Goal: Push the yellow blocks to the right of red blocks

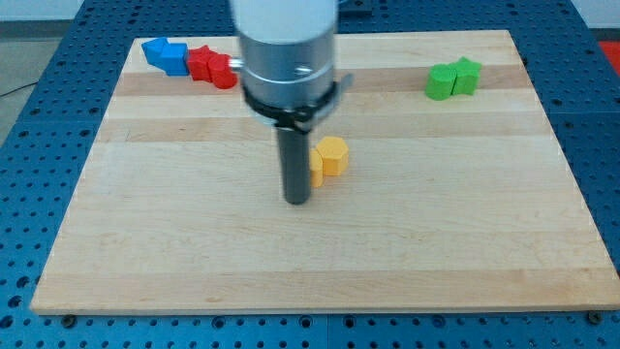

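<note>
Two yellow blocks sit together near the board's middle: a hexagonal yellow block (333,154) and a second yellow block (317,170) at its lower left, partly hidden by the rod. My tip (296,201) rests just left of and below them, touching or nearly touching the hidden one. Two red blocks (212,66) lie at the view's top left, far above and left of the yellow ones.
Two blue blocks (166,53) lie left of the red ones at the top left corner. Two green blocks (453,78) sit at the top right. The wooden board (310,262) is bordered by a blue perforated table.
</note>
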You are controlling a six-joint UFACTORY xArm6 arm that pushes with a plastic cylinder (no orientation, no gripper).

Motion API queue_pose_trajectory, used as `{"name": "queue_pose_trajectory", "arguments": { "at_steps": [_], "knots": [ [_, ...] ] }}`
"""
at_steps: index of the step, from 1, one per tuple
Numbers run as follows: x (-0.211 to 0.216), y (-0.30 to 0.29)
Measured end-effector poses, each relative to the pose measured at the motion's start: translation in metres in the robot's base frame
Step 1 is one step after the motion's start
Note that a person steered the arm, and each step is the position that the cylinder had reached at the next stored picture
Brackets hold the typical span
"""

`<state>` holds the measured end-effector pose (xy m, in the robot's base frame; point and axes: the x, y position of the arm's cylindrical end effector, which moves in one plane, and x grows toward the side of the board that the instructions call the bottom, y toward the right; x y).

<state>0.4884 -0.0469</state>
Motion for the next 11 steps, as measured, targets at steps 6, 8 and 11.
{"name": "queue_pose_trajectory", "arguments": {
  "at_steps": [6, 8, 11],
  "knots": [
    [-0.077, 0.044],
    [0.011, 0.112],
    [-0.062, 0.074]
  ]
}}
